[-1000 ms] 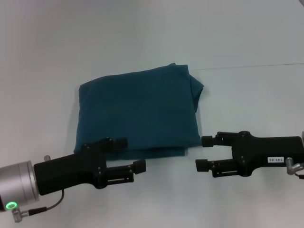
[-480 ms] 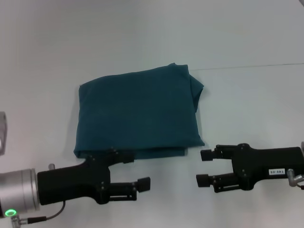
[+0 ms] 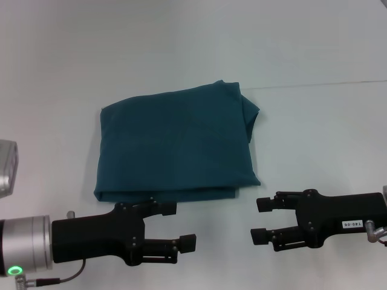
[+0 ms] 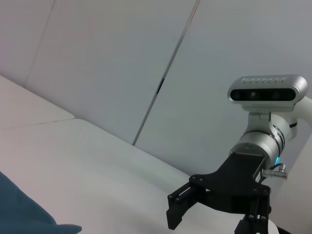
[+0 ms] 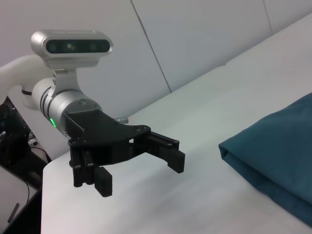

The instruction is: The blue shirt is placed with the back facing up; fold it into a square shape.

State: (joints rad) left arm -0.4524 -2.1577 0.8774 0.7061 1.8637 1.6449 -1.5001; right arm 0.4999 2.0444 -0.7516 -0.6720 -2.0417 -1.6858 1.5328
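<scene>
The white table (image 3: 314, 54) carries the blue shirt (image 3: 175, 142) near its middle, folded into a rough square slightly longer side to side, its layered edge toward the near edge and a bunched corner at its far right; bare surface lies open on every side of it. The left gripper (image 3: 178, 225) hovers just off the shirt's near left edge, jaws spread wide and empty. The right gripper (image 3: 260, 219) hangs beside the near right corner, apart from the cloth, likewise parted and holding nothing.

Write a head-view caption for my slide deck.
Folded blue shirt lies on the table; open left tool and right tool flank its near edge.
</scene>
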